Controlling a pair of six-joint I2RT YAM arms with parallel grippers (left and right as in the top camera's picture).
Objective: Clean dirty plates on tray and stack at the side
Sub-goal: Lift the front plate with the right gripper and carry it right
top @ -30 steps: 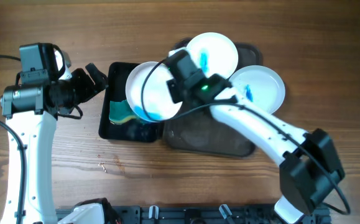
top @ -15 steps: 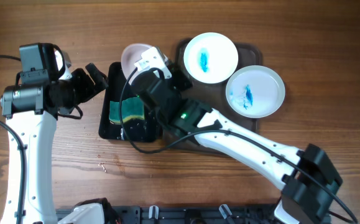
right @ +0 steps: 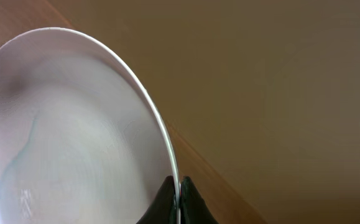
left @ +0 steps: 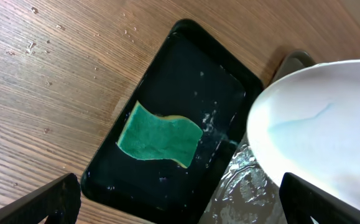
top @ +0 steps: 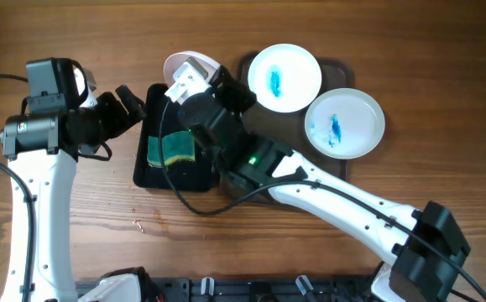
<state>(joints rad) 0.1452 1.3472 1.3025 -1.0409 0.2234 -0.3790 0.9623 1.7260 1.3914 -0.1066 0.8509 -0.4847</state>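
Bench-top plate cleaning: the right end effector (right: pixel 178 188) is clamped on the rim of one white plate (top: pixel 185 62), holding it steeply tilted above the far end of the glossy black sponge tray (top: pixel 152 172). From the left wrist camera, only a faint, thin blue trace shows on this plate's face.

In the black tray lies a single green-and-yellow sponge (top: pixel 169 149), flat on the tray floor, with droplets glistening around it.

To the right, the dark brown tray (top: pixel 337 70) carries the other two plates. The far plate (top: pixel 284 77) has a blue streak at its centre. The right-hand plate (top: pixel 345 123) has a blue smear too, and overhangs the tray's right rim.

The left end effector (top: pixel 129 105) hovers just left of the black tray, its fingers spread wide and empty. Everything sits on a wooden bench (top: pixel 410 33).
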